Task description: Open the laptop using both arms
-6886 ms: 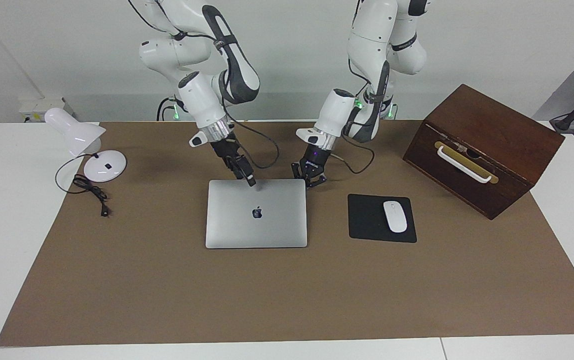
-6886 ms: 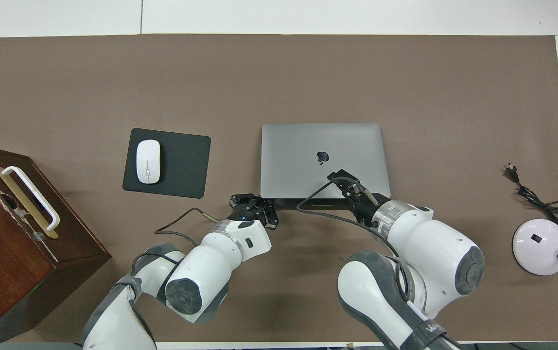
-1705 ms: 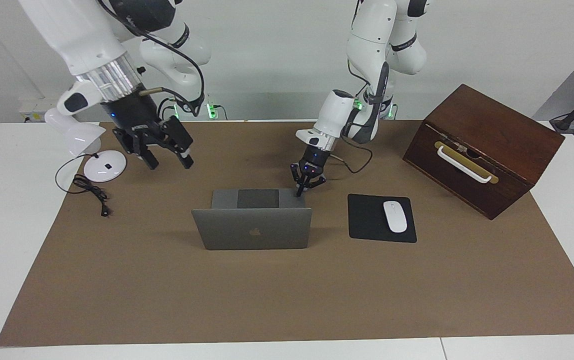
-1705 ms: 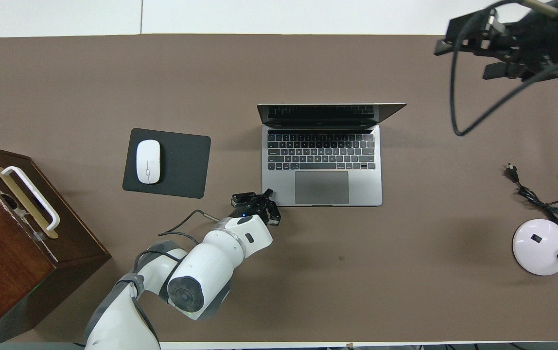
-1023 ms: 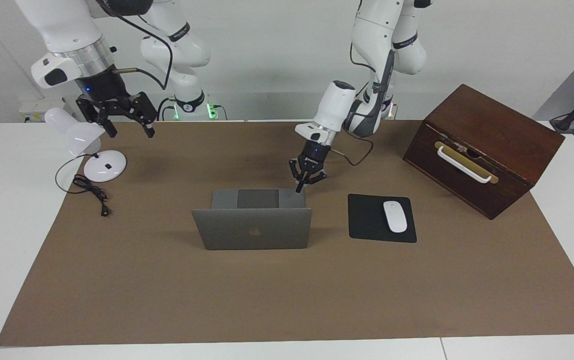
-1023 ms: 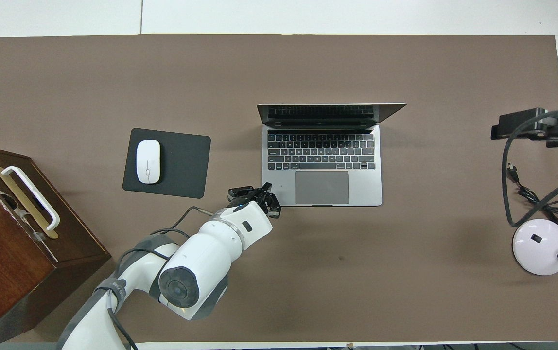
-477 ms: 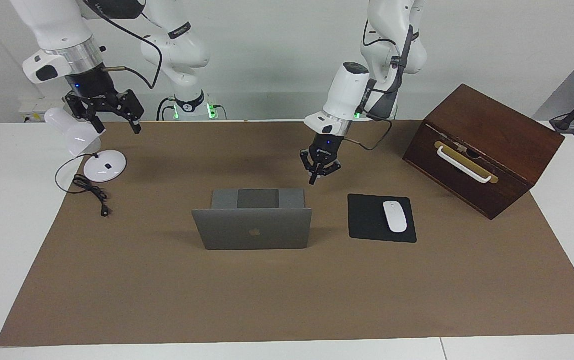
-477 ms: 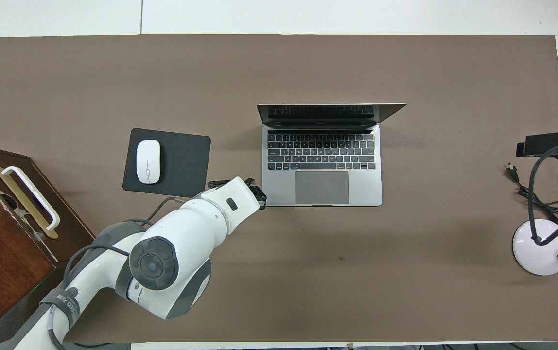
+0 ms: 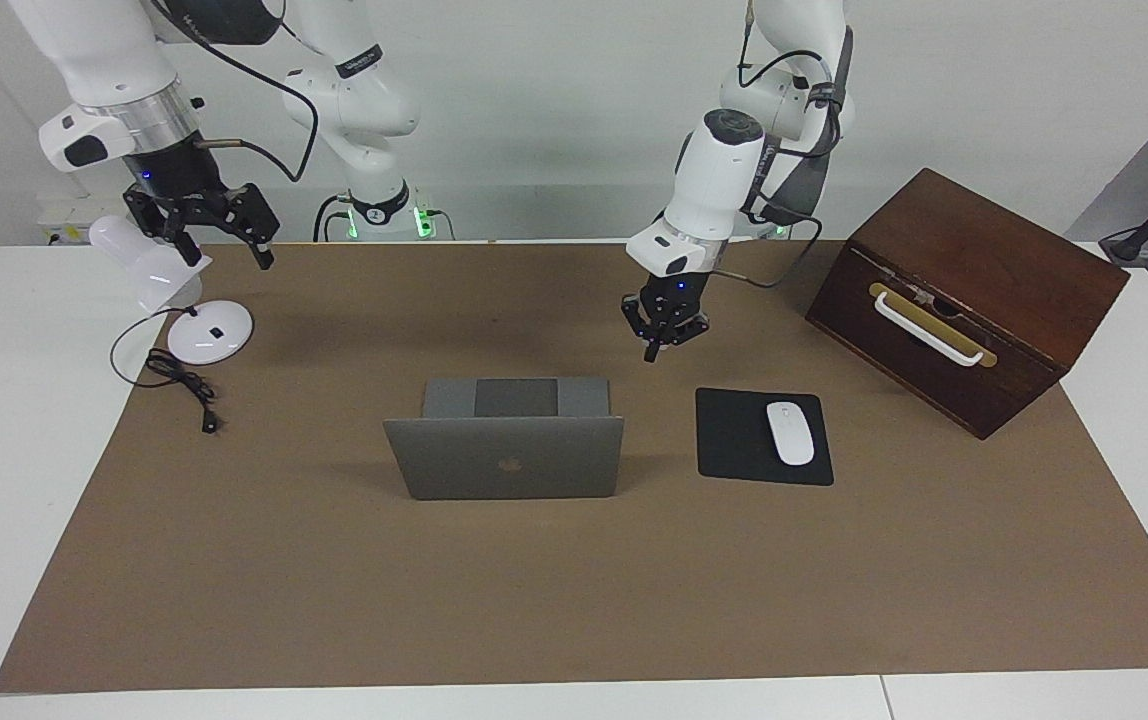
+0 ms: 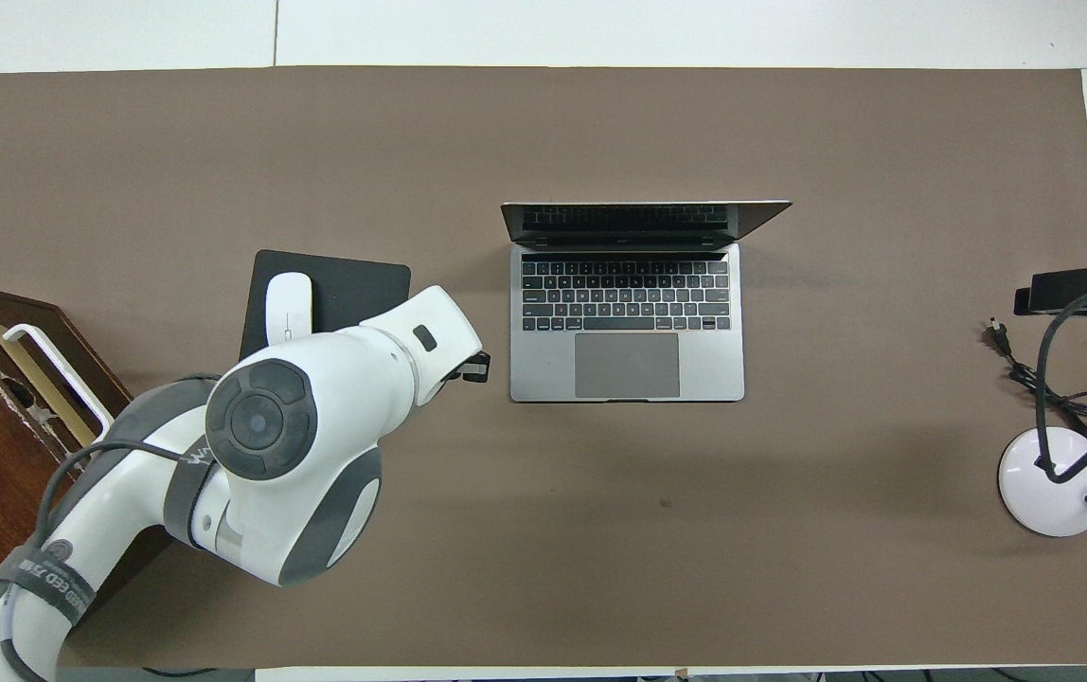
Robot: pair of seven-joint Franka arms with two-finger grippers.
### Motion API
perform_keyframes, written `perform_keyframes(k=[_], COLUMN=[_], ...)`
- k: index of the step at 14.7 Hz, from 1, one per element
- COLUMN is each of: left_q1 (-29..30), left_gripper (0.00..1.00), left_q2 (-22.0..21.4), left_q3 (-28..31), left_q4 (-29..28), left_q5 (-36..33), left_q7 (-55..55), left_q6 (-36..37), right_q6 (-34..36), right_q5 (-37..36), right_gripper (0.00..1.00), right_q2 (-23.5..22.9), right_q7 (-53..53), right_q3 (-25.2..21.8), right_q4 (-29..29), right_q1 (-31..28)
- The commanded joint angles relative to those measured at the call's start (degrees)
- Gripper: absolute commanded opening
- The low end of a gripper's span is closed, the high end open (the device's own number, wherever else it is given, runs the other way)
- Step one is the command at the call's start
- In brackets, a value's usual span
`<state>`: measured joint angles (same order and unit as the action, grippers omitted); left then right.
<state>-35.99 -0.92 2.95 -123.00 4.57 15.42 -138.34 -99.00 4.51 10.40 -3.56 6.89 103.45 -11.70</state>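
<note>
Laptop open, both grippers lifted clear

Brown mat [image 9: 574, 600] carries the laptop [image 9: 504, 470] at its middle, lid upright, keyboard facing the robots, already open a second ago. The wooden box [image 9: 964, 300] sits at the left arm's end, partly hidden overhead by that arm. Since a second ago the left gripper [image 9: 651, 352] has risen off the laptop's corner; it hangs over bare mat beside the laptop, fingertips pressed together, mostly covered overhead. The right gripper [image 9: 219, 245], fingers spread and empty, hovers over the lamp [image 9: 159, 270]; overhead it is cut off. The mouse [image 9: 790, 432] lies on the mouse pad [image 9: 734, 440].
</note>
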Motion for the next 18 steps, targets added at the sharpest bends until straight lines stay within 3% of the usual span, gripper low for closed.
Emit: perform_keyframes(k=[1,5,6,8,9,18], left_q1=[2.4,6.8,7.9,9.8,10.7,18.4], left_gripper=[0.00,0.00,0.04,0.77,1.00,1.00], left_q2=[-0.9,-2.9,-3.7,-5.5,-6.2,-9.4], left_q3=[-0.2,-0.2,-0.2,-0.2,-0.2,0.2], left_q4=[3.5,8.2,8.4,8.3,8.4,10.1], left_q5=[-0.1,-0.1,-0.1,-0.1,-0.1,-0.8], left_q7=[-1.0,-4.1,-5.2,-5.5,-5.5,-9.2], left_q6=[7.8,17.5,19.1,20.9,21.7,26.7], right_q6=[0.6,3.3,3.9,5.1,5.7,6.4], right_q5=[-2.3,-4.5,-4.5,-4.6,-4.6,-4.5], right_gripper=[1.00,1.00,1.00,1.00,1.00,1.00], right_q2=[1.7,2.1,2.2,2.3,2.4,2.4], right_q7=[1.6,3.0,3.3,3.9,4.0,5.2], right_q3=[0.6,0.7,0.6,0.7,0.7,0.6], right_q4=[1.6,1.4,1.5,1.5,1.5,1.4], right_q1=[-0.9,-0.6,-0.6,-0.6,-0.6,-1.6])
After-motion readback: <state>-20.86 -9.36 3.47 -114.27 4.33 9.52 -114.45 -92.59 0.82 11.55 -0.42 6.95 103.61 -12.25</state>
